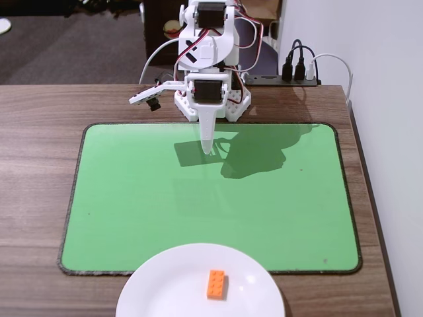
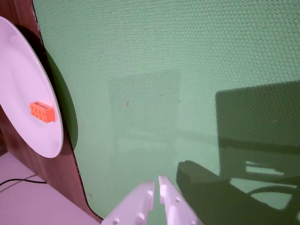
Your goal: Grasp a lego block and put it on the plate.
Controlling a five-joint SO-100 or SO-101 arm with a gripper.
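The orange lego block [image 1: 216,284] lies flat on the white plate [image 1: 165,284] at the near edge of the table. In the wrist view the block [image 2: 42,111] rests on the plate [image 2: 23,70] at the far left. My white gripper [image 1: 207,149] hangs point-down over the far part of the green mat, close to the arm's base and far from the plate. In the wrist view its two fingers [image 2: 157,183] enter from the bottom edge, nearly together with a thin gap, holding nothing.
A green mat [image 1: 132,198] covers most of the wooden table [image 1: 39,105]. The arm's base [image 1: 211,99] stands at the back edge of the mat. Cables and a power strip [image 1: 297,69] sit at the back right. The table's right edge runs beside a white wall.
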